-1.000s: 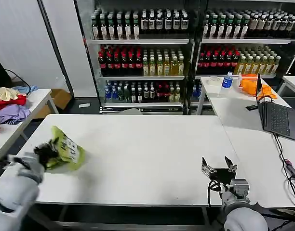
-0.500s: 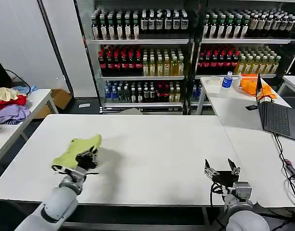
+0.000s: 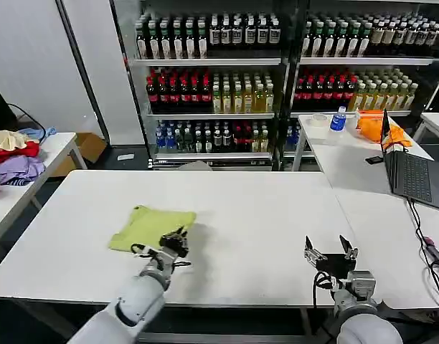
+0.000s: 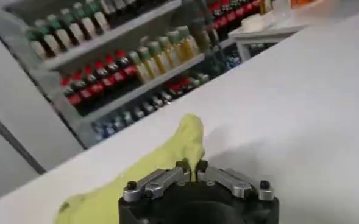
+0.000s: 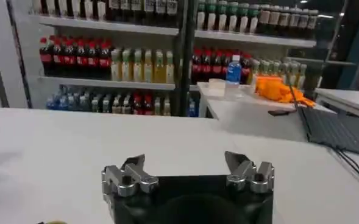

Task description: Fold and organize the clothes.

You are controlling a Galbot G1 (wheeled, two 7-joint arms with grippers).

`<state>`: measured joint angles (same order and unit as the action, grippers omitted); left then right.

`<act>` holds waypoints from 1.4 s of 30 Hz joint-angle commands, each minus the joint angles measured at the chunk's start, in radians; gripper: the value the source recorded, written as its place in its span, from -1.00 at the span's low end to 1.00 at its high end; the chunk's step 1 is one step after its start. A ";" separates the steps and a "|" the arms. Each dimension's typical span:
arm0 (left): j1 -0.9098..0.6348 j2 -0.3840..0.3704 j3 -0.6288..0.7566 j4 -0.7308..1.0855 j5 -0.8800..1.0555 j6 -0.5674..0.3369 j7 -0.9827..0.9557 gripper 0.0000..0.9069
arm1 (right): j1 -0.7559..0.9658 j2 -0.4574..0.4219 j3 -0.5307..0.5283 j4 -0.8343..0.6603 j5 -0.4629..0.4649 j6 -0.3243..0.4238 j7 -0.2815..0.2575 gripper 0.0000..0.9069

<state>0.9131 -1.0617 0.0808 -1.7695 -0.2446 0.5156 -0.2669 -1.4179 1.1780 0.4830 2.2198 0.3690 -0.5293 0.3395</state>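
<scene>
The T-shirt (image 3: 151, 226) lies on the white table (image 3: 262, 215), on the robot's left half, roughly midway between the near and far edges. It forms a compact, roughly rectangular bundle, lying low on the surface.

The left gripper (image 3: 175, 242) is at the near right corner of the T-shirt. In the left wrist view, the left gripper (image 4: 192, 171) has its 2 fingers drawn together, with the tips meeting on a raised fold of the T-shirt (image 4: 167, 159). The fold stands up between the fingertips; the remaining cloth trails away across the table (image 4: 301, 109).

The right gripper (image 3: 331, 252) is parked at the near edge of the table, on the robot's right, well apart from the T-shirt. In the right wrist view, the right gripper (image 5: 188, 171) has its 2 fingers spread wide, with nothing between them.

A second table (image 3: 363, 179) adjoins on the right and carries a laptop (image 3: 413, 175). Shelves of bottles (image 3: 277, 79) stand behind the tables.
</scene>
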 commanded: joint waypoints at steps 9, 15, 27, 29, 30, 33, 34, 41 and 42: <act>-0.032 -0.153 -0.108 -0.066 -0.526 -0.213 -0.094 1.00 | 0.138 0.010 -0.123 -0.062 0.115 0.026 -0.011 1.00; 0.159 -0.008 -0.314 -0.220 -0.519 -0.265 -0.098 1.00 | 0.294 0.074 -0.261 -0.180 0.245 0.034 0.015 1.00; 0.398 0.021 -0.569 -0.305 -0.468 -0.287 -0.090 1.00 | 0.621 0.357 -0.425 -0.592 0.441 0.016 0.109 1.00; 0.420 0.015 -0.582 -0.318 -0.464 -0.292 -0.088 1.00 | 0.655 0.390 -0.416 -0.653 0.474 0.004 0.122 1.00; 0.424 0.013 -0.584 -0.320 -0.464 -0.292 -0.089 1.00 | 0.661 0.395 -0.416 -0.669 0.476 0.003 0.122 1.00; 0.440 0.008 -0.589 -0.322 -0.461 -0.295 -0.089 1.00 | 0.680 0.433 -0.440 -0.734 0.456 0.004 0.128 1.00; 0.443 0.007 -0.589 -0.322 -0.460 -0.296 -0.089 1.00 | 0.685 0.441 -0.451 -0.747 0.446 0.005 0.127 1.00; 0.449 0.000 -0.591 -0.315 -0.454 -0.298 -0.082 1.00 | 0.721 0.480 -0.462 -0.850 0.465 -0.009 0.156 1.00; 0.449 0.001 -0.593 -0.315 -0.455 -0.298 -0.082 1.00 | 0.719 0.480 -0.465 -0.851 0.460 -0.009 0.160 1.00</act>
<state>1.2920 -1.0734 -0.4428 -2.0553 -0.6946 0.2347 -0.3511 -0.8081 1.5531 0.0732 1.5836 0.7766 -0.5271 0.4537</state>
